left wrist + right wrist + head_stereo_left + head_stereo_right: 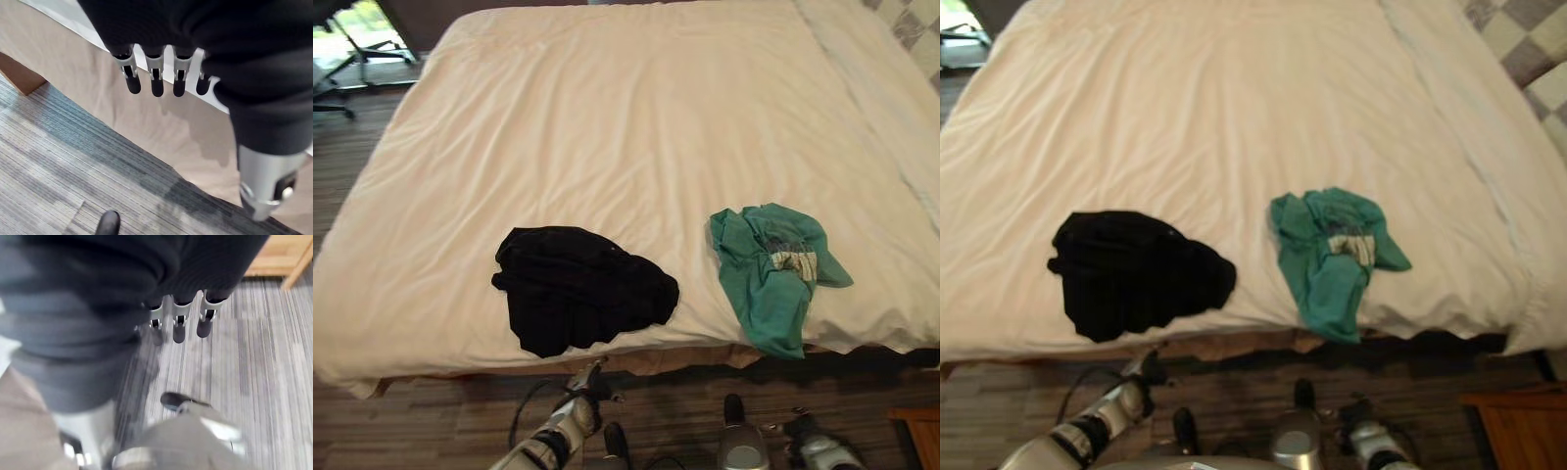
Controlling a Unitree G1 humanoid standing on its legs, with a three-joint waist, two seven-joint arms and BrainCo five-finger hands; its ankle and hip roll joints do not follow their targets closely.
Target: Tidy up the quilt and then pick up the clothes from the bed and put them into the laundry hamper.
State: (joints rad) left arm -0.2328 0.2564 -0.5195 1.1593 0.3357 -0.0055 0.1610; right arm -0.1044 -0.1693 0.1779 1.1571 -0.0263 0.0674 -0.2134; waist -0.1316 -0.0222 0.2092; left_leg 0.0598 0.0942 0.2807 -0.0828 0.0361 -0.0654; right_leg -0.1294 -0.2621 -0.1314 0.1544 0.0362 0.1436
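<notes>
Quilt [636, 127]: cream, spread flat over the bed, filling the upper and central part of both eye views; shallow wrinkles run across it, and its near edge hangs over the bed side along the lower part of the frame.
Black garment [579, 287]: crumpled heap lying on the quilt at lower left of centre, close to the near edge.
Green garment [775, 269]: crumpled, with a pale patterned patch in its middle; lies on the quilt at lower right of centre, its lower end drooping over the near edge. Well apart from the black garment.
Left hand [161, 81]: low beside the bed, at the bottom edge of the left eye view left of centre. Fingers straight and side by side, thumb apart; nothing held. Past the fingertips, the tan bed side [122, 112] and the striped grey floor [54, 181].
Right hand [178, 325]: low, at the bottom right of the left eye view. Fingers straight and side by side, pointing over the floor; nothing held.
Wooden furniture [1526, 431]: brown corner at lower right of the right eye view, standing on the floor.
Checked surface [1518, 39]: upper right corner, beyond the quilt.
Chair base [352, 59]: dark legs at upper left of the left eye view.
</notes>
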